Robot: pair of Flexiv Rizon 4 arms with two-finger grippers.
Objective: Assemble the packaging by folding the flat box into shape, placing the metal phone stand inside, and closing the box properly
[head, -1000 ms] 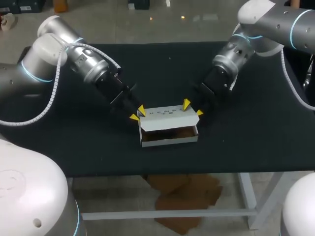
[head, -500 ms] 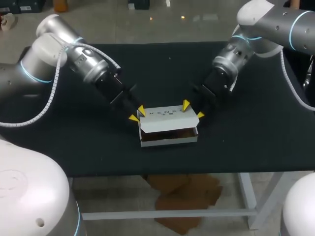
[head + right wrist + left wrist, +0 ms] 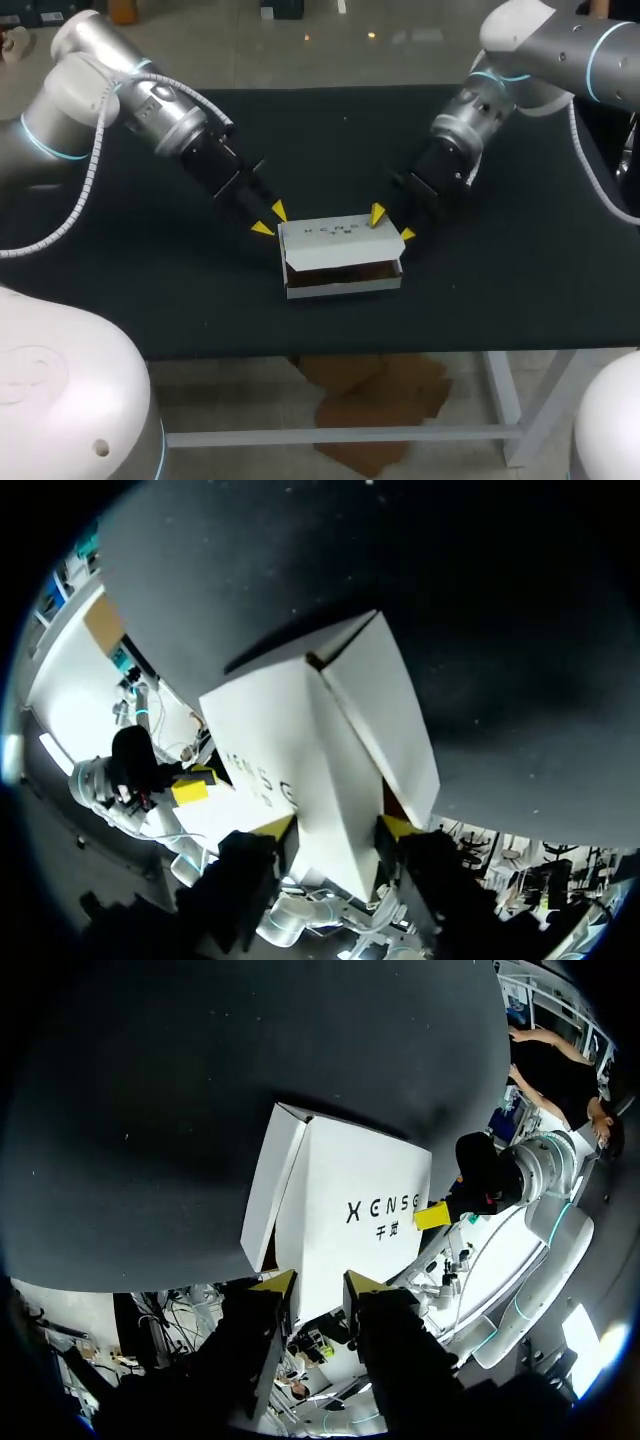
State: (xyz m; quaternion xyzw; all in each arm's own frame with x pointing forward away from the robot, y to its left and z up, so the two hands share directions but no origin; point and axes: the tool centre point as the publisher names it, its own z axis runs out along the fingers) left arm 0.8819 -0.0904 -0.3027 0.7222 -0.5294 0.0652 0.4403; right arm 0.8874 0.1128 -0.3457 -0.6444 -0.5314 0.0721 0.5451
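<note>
Box (image 3: 340, 236) sitting between the two grippers, contents too dark to make out.
Lid is standing slightly raised, showing only a brown gap under it. Right gripper (image 3: 392, 224) is clamping the box's right end, one finger on each side, set moderately apart. Left gripper (image 3: 270, 220) is hanging just beside the left end, fingers narrowly apart, gripping nothing; cannot tell if a tip is touching.

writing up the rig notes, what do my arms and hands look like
The left arm and right arm are silver-grey rounded tubes with white joint covers and thin light-blue rings. A white ribbed hose runs along the left one, a thin pale cable along the right. The left hand and right hand are black, each with two fingers tipped in bright yellow points.
</note>
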